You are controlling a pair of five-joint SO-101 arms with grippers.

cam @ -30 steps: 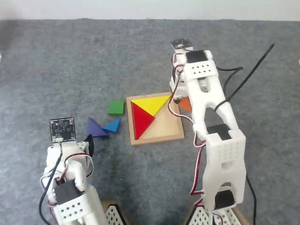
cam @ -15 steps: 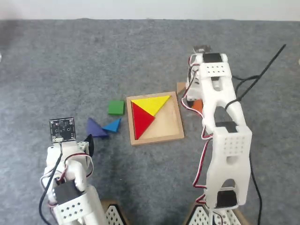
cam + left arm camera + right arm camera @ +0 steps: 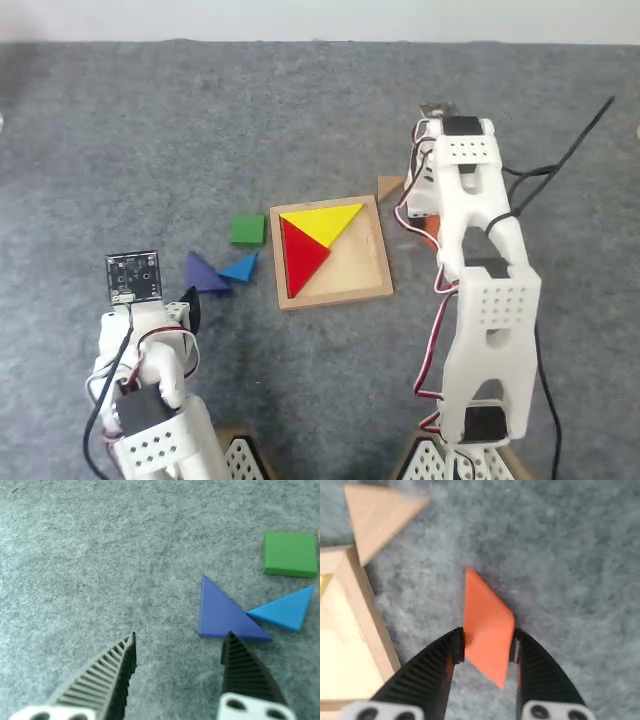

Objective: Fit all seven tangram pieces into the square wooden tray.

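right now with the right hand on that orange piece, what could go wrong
1. The right hand pinches the orange piece, a parallelogram whose gripped edges are offset from each other, so it could twist or slip out when lifted.
2. The pale wooden triangle lies close to the tray corner. A low carry toward the tray might knock it or catch the rim.

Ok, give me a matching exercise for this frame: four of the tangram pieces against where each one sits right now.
Pieces:
1. red triangle
2. green square
3. orange piece
4. dark blue triangle

Places:
A. beside the light blue triangle
B. inside the tray
C. in the right gripper
D. by itself on the carpet

Pairs: 1-B, 2-D, 3-C, 4-A
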